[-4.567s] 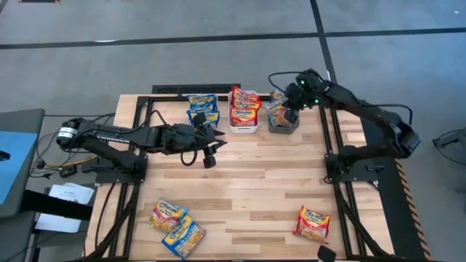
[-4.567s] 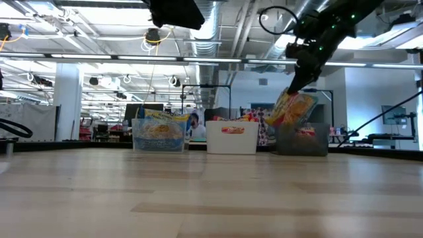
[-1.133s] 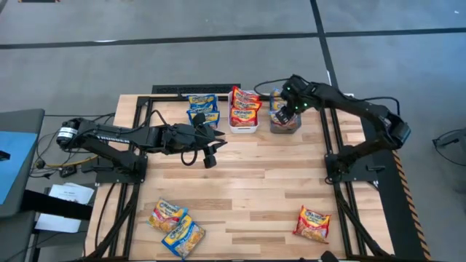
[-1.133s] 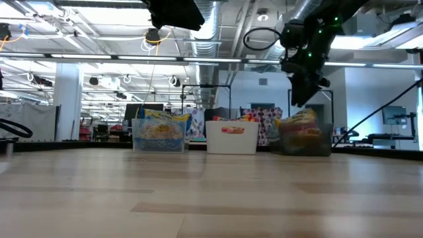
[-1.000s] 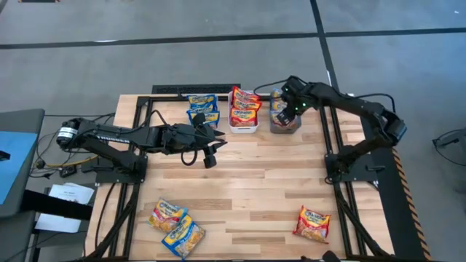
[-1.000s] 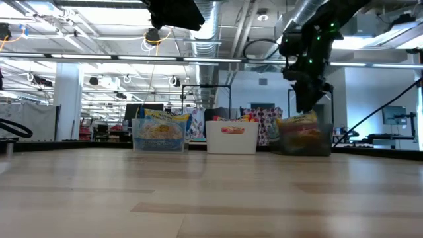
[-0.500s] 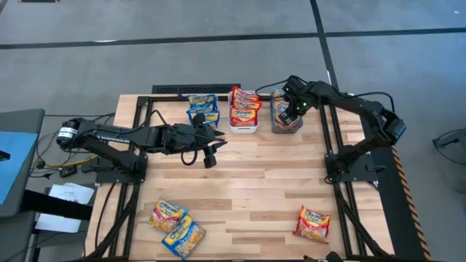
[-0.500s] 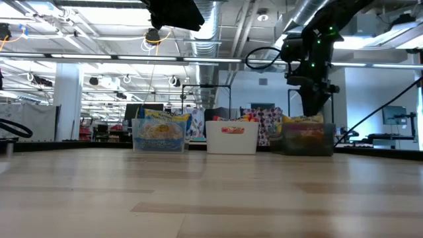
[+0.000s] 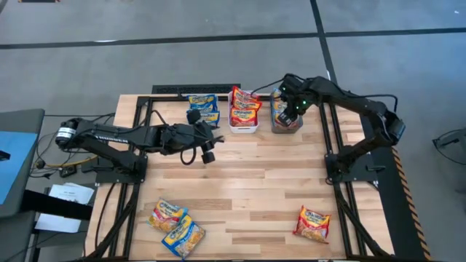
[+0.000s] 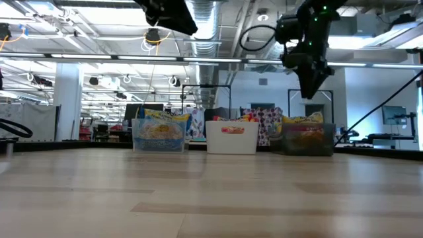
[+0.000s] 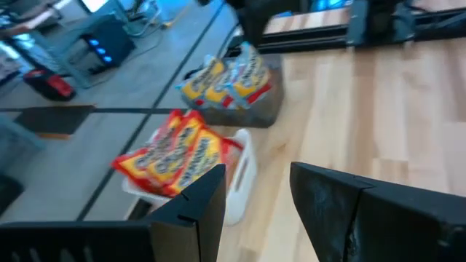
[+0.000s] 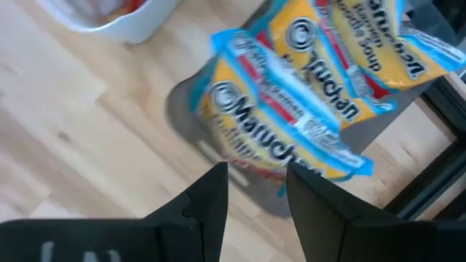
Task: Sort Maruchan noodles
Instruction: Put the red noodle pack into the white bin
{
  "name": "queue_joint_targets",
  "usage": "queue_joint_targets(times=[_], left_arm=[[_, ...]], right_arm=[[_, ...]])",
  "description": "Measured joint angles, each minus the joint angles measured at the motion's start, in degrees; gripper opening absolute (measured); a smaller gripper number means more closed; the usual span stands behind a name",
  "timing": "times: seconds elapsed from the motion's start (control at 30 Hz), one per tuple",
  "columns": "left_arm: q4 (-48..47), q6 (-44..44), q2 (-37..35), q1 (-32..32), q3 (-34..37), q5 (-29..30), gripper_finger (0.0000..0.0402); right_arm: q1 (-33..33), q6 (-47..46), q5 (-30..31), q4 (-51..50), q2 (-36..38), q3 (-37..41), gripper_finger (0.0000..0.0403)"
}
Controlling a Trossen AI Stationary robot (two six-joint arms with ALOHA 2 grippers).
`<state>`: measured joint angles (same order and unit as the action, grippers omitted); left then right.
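Maruchan noodles fill three bins along the far edge: blue-and-yellow packets in a clear bin (image 9: 203, 109), red ones in a white bin (image 9: 245, 110), blue-and-orange ones (image 12: 291, 124) standing on edge in a dark bin (image 9: 285, 120). Three loose packets lie flat near the front edge: two at the left (image 9: 167, 215) (image 9: 184, 236), one at the right (image 9: 313, 223). My right gripper (image 9: 295, 110) hangs open above the dark bin, pointing down, with nothing between its fingers (image 12: 211, 196). My left gripper (image 9: 207, 154) hovers open over mid-table, near the clear bin, holding nothing.
A black frame runs along the table's far edge (image 9: 196, 89) and down both sides under the arm bases. Bare wood (image 9: 247, 182) lies between the bins and the loose packets.
My right gripper has dipped to the dark bin and then risen straight up clear of it, still pointing down; the packets stay standing in the bin. My left gripper has rolled at the wrist while staying in place.
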<state>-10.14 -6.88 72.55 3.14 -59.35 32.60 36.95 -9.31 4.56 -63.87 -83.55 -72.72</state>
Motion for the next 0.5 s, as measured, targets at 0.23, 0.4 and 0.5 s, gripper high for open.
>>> queue_joint_targets(times=[0.23,0.4,0.5], left_arm=[[-8.51,4.96,-5.78,0.0,0.0,2.27,0.0144],[-11.99,11.44,-11.1,0.0,0.0,0.34,0.0144],[-14.99,13.66,-13.72,0.0,0.0,-1.53,0.0144]], right_arm=[[-8.36,-0.8,-0.13,-6.53,0.0,-4.8,0.0163],[-15.48,-4.38,-0.13,-8.77,0.0,-8.58,0.0163],[-19.66,-6.87,-0.13,-9.9,0.96,-9.75,0.0163]])
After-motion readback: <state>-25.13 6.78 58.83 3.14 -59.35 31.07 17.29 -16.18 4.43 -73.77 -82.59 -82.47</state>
